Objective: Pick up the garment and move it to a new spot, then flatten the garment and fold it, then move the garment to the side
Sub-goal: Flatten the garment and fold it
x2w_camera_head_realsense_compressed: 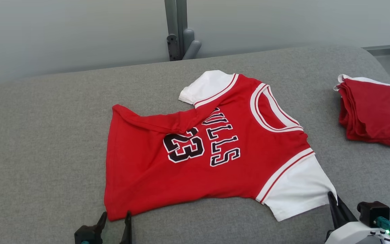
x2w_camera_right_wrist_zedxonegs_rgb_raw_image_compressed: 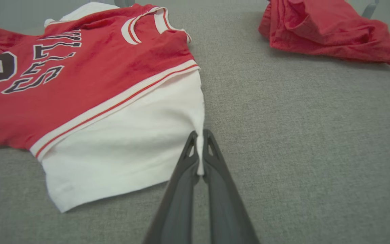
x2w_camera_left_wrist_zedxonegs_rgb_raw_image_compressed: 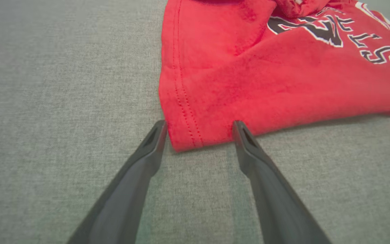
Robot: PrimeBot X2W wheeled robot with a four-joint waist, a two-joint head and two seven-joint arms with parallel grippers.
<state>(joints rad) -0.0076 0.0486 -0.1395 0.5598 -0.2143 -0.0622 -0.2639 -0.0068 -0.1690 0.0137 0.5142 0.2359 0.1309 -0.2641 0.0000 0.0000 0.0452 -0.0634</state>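
Nearest, at the bottom edge: L gripper w/ fingers spread wide, tips low on the grey padded table, one either side of the jersey's near hem corner, nothing pinched betw. them. R gripper has its fingers closed tight on the edge of the white sleeve, a thin fold of white cloth caught betw. the tips. The red jersey lies mid-table, front up, black "23" & lettering showing, neck toward the robot's R, hem toward its L. It's mostly flat, but the far hem corner is folded over onto the chest, covering part of the print. 2nd white sleeve on the far side. Further off to the R, well apart, a folded red pile. Beyond the table's far edge, a grey post against a pale wall.
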